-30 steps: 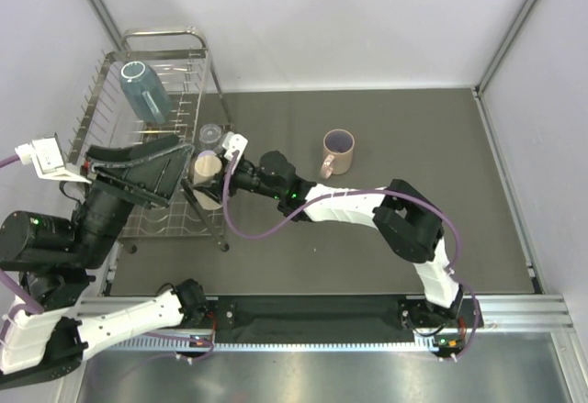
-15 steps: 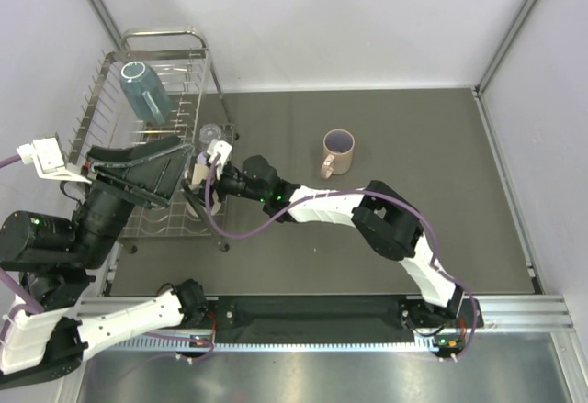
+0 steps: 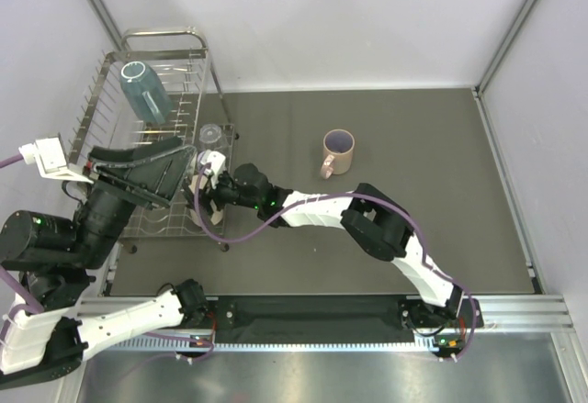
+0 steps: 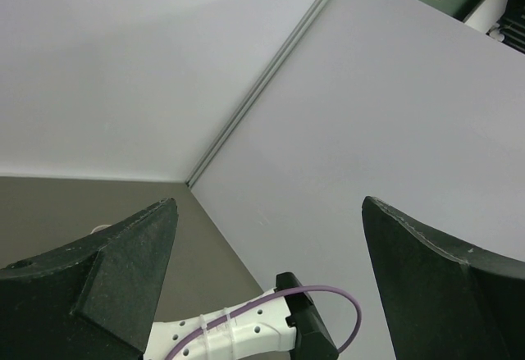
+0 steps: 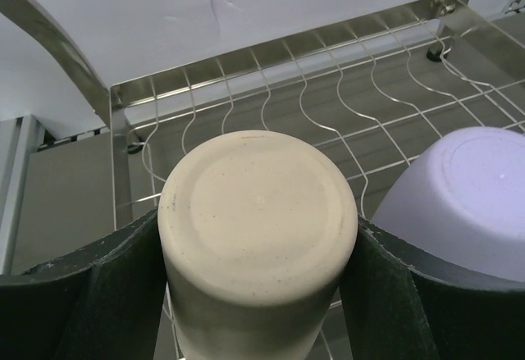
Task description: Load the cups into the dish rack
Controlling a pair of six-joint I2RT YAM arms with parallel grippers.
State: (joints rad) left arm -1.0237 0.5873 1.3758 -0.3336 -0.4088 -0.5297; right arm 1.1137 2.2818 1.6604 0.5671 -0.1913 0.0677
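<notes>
No legible text or labels in any view.

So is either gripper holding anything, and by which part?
The right gripper clamps the beige tumbler by its opposite side walls. The left gripper is open and empty.

The right gripper [image 5: 258, 294] clamps the beige tumbler [image 5: 258, 221] over the dish rack [image 5: 271, 89], beside the lavender tumbler [image 5: 459, 200].

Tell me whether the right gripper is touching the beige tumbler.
Touching. In the right wrist view, both fingers of the right gripper press against the sides of the beige tumbler, no gap visible.
</notes>
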